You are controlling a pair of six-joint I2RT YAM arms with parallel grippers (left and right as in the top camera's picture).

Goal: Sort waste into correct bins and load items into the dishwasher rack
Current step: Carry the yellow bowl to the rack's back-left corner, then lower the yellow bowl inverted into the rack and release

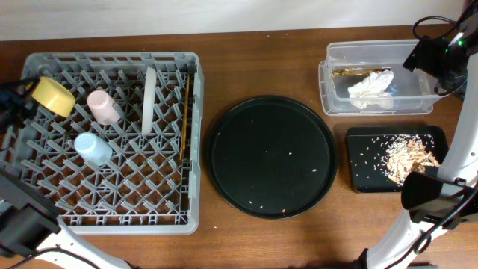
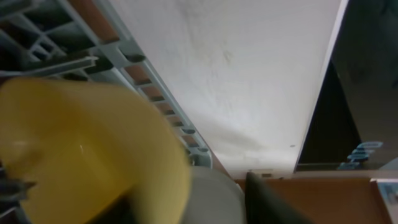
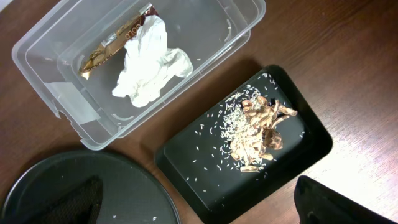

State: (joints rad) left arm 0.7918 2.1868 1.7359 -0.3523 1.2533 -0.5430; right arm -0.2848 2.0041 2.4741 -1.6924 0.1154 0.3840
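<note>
Right end effector (image 3: 196, 186) hangs high over the two bins, its fingers spread wide and holding nothing. Left end effector (image 1: 21, 93) sits at the rack's left edge, close by the yellow bowl (image 1: 54, 96); whether it grips the bowl cannot be told.

On the desk (image 1: 224, 75), one grey dishwasher rack (image 1: 190, 187) holds:
- one plate (image 1: 149, 101) on edge between pegs
- the one bowl, tipped
- two cups, a pink cup (image 1: 103, 106) and a blue cup (image 1: 92, 148)
- one pair of chopsticks (image 1: 184, 112) along its right wall

One round black tray (image 1: 269, 155), speckled with crumbs (image 1: 290, 155), lies between rack and bins. The clear tub (image 1: 332, 75) holds one crumpled tissue (image 1: 371, 88) and one wrapper (image 1: 347, 72). Just beside it, the black tray (image 1: 362, 168) carries the waste heap (image 1: 409, 155).
</note>
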